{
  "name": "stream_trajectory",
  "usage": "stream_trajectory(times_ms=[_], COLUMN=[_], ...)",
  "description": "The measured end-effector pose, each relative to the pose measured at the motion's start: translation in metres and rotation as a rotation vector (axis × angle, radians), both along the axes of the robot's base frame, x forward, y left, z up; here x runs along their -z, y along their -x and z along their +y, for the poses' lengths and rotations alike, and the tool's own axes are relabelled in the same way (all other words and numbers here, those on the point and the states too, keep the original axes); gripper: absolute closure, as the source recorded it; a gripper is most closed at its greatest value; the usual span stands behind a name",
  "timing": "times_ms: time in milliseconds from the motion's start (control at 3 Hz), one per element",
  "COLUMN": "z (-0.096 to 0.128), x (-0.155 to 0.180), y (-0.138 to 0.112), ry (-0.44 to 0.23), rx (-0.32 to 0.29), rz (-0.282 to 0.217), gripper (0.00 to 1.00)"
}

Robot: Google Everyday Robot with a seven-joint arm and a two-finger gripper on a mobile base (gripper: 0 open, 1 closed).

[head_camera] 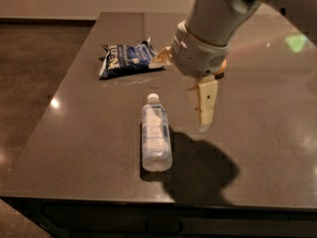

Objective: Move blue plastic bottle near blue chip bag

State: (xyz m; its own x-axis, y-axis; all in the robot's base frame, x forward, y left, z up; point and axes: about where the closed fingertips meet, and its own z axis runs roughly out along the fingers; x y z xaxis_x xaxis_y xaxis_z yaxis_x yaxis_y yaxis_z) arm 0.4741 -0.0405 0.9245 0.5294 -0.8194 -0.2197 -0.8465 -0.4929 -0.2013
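Note:
The blue plastic bottle (156,133) lies on its side in the middle of the dark table (74,133), with its white cap toward the far side. The blue chip bag (128,58) lies flat further back and to the left, about a bottle's length from the cap. My gripper (204,118) hangs above the table just right of the bottle, at the level of its upper half and not touching it. It holds nothing that I can see. My arm's shadow falls on the table right of the bottle.
A small orange thing (224,68) shows only as a sliver behind my arm's wrist at the back right. The table's front edge (148,197) runs just below the bottle's base. The floor (34,58) lies to the left.

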Motion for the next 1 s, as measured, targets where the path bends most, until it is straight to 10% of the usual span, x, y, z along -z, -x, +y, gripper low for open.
stream_trajectory(times_ms=[667,1000], z=[0.041,0.043], x=[0.038,0.055], y=[0.016,0.012], ry=[0.114,0.195], rx=[-0.391,-0.460], rz=[-0.073,-0.083], gripper=[0.00,0.00])
